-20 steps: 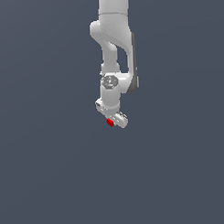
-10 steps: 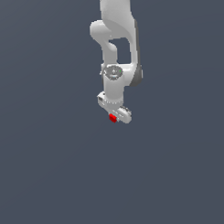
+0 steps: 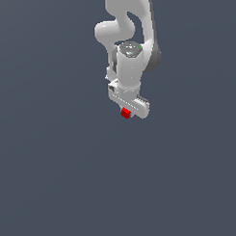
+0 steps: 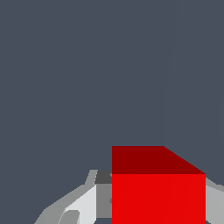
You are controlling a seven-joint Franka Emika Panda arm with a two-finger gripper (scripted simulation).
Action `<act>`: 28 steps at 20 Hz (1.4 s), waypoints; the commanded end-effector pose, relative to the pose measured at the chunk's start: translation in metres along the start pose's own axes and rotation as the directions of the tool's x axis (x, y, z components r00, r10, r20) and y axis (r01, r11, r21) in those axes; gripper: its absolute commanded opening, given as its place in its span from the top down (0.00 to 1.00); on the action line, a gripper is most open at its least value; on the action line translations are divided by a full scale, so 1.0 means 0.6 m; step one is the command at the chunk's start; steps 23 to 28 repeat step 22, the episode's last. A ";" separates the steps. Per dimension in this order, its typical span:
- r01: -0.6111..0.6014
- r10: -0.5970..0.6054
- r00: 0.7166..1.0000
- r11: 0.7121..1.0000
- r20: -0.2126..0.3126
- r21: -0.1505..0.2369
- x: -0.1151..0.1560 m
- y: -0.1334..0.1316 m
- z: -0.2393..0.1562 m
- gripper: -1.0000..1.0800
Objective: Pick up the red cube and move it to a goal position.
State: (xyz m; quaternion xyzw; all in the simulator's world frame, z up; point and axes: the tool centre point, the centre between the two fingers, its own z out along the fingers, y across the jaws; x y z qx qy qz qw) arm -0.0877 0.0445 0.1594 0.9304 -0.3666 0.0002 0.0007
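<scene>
Red cube (image 3: 125, 112) sits directly at the tip of the claw (image 3: 127, 111), held between its two fingers, so there is no offset to correct: cube and claw are at the same place and will travel as one.

Going left to right in the exterior view: the left part is only plain dark grey surface (image 3: 49, 165), nothing on it. In the middle the white arm (image 3: 129, 37) comes down from the top edge, wrist approx. vertical, and the claw body (image 3: 129, 100) lies as a slanted bar, lower toward the exterior view's right. The cube shows just under this bar, nearer its left end. Further right, again only bare grey.

In the wrist view, left to right: a pale grey finger (image 4: 83, 203) presses against one side face of the cube (image 4: 158, 192), then the big red block, then a small grey piece of the other finger (image 4: 214, 201) at the far edge. So the claw is narrowed onto the cube, gripping it on two opposite faces.

A cube has no long axis, so orientation matters little. I cannot tell how high the cube hangs over the surface, and no goal marker is visible in either view, so the direction to the goal cannot be read here. My judgement: pick is done, transport w/ firm grip is what remains.
</scene>
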 end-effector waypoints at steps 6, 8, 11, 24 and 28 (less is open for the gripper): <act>-0.001 0.001 1.000 1.000 -0.001 -0.001 -0.024 -0.034 -0.119 1.00; -0.001 0.001 1.000 1.000 -0.001 -0.001 -0.029 -0.042 -0.143 1.00; 0.000 0.000 1.000 1.000 -0.001 0.000 -0.035 -0.052 -0.174 1.00; 0.001 -0.001 1.000 1.000 0.001 0.001 -0.043 -0.070 -0.221 1.00; 0.001 -0.001 1.000 1.000 0.001 0.001 -0.043 -0.070 -0.221 1.00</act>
